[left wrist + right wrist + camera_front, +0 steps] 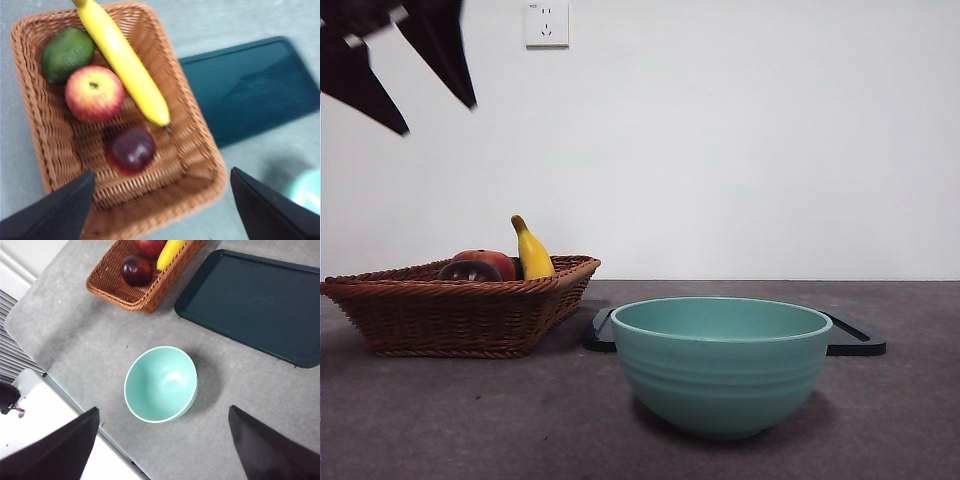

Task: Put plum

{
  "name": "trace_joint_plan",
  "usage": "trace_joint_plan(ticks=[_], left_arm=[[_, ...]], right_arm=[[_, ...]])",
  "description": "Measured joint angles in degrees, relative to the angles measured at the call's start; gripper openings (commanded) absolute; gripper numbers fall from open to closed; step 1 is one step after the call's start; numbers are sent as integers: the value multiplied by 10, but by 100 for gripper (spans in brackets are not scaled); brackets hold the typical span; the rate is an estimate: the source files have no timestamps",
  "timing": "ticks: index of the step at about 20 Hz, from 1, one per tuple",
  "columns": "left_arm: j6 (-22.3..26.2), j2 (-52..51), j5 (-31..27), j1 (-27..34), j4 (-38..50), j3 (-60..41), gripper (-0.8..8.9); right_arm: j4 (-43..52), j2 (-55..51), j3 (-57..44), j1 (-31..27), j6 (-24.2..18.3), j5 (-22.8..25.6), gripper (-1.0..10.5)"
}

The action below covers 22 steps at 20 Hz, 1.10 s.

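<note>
teal bowl [722,362] nearest, plum [131,150] in wicker basket [192,165] beneath left gripper [162,210], jaws apart

Level front, overhead wrists — basket [460,310] shared

Plum [470,271] half hidden (behind basket rim [460,285])

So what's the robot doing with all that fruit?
The left hand hangs open above the wicker basket, over the dark plum. The plum lies in the basket with an apple, a banana and a green avocado. Nothing is picked up. The teal bowl is empty; the right hand waits open above it.
</note>
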Motion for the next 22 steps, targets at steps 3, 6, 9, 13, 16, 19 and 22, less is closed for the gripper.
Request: trace_joint_plan(ticks=[3, 6, 9, 13, 16, 19, 22], left_arm=[[3, 67, -17, -7, 19, 10, 436], [7, 122, -28, -11, 35, 10, 437], [12, 165, -31, -12, 55, 10, 437], [18, 212, -32, -12, 70, 10, 437], [19, 235, -32, -14, 87, 10, 437], [20, 252, -32, -14, 96, 10, 437], [20, 266, -32, -14, 96, 10, 428]], right_arm=[[0, 0, 0, 0, 1, 0, 415], [0, 0, 0, 0, 2, 0, 415], [0, 0, 0, 0, 2, 0, 415], [0, 0, 0, 0, 4, 0, 415], [0, 0, 0, 0, 4, 0, 415], [0, 0, 0, 0, 4, 0, 415], [0, 0, 0, 0, 4, 0, 415]])
